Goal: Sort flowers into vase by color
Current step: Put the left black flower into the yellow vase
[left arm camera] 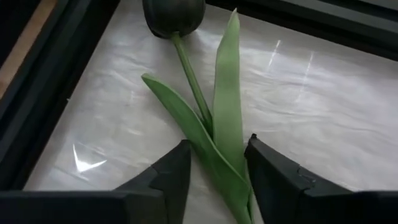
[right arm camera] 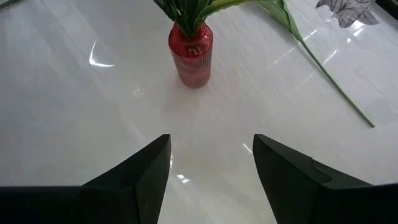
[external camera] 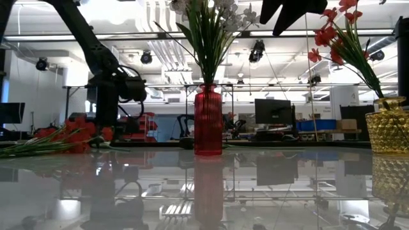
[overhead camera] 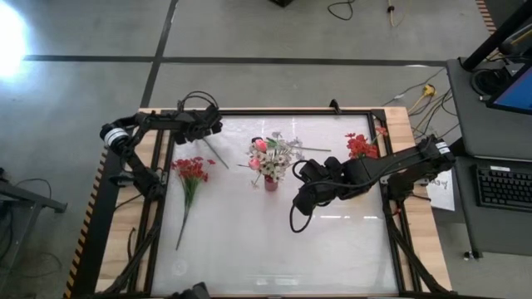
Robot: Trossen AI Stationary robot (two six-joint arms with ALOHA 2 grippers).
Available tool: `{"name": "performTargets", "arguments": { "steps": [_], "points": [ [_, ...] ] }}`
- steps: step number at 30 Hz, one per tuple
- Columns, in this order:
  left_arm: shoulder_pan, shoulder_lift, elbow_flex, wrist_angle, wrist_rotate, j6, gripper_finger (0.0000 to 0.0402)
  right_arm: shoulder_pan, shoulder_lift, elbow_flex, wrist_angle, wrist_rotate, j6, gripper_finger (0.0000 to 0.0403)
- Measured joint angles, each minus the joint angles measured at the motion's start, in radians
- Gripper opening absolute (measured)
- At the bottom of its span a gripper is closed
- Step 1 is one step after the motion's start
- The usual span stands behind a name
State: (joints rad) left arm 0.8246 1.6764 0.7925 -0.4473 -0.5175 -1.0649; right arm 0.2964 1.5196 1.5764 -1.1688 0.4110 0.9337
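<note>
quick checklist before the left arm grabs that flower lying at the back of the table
1. Left pincer straddles the flower: ok, its fingers stand on either side of the leaves, open.
2. Grip closed on it: not ok, gaps show on both sides.
3. Flower's color for sorting: cannot tell, the head looks dark in the left wrist view.
4. Red vase upright: ok, already holding pink and white blooms.
5. Right pincer out of the way: ok, open and empty, hovering near the red vase, away from the left arm.
6. Yellow vase upright: ok, with red blooms in it.
</note>
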Motion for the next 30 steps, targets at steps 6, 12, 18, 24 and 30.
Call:
{"name": "performTargets", "arguments": {
  "steps": [6, 12, 18, 24, 30],
  "points": [
    [-0.003, 0.002, -0.001, 0.009, 0.028, -0.035, 0.0052, 0.001, 0.000, 0.000, 0.000, 0.000, 0.002, 0.0219],
    [-0.012, -0.029, -0.023, 0.047, 0.088, 0.005, 0.0007, 0.001, 0.000, 0.009, 0.004, -0.045, 0.035, 0.0219],
    [-0.064, -0.171, -0.026, 0.084, 0.141, 0.200, 0.0001, 0.014, -0.002, 0.143, 0.007, -0.071, -0.015, 0.0219],
    [-0.122, -0.412, -0.025, 0.203, 0.197, 0.428, 0.0000, 0.023, -0.002, 0.295, 0.095, -0.071, -0.196, 0.0219],
    [-0.213, -0.669, -0.025, 0.400, 0.393, 0.662, 0.0000, 0.025, -0.002, 0.346, 0.342, 0.048, -0.440, 0.0219]
  ]
}}
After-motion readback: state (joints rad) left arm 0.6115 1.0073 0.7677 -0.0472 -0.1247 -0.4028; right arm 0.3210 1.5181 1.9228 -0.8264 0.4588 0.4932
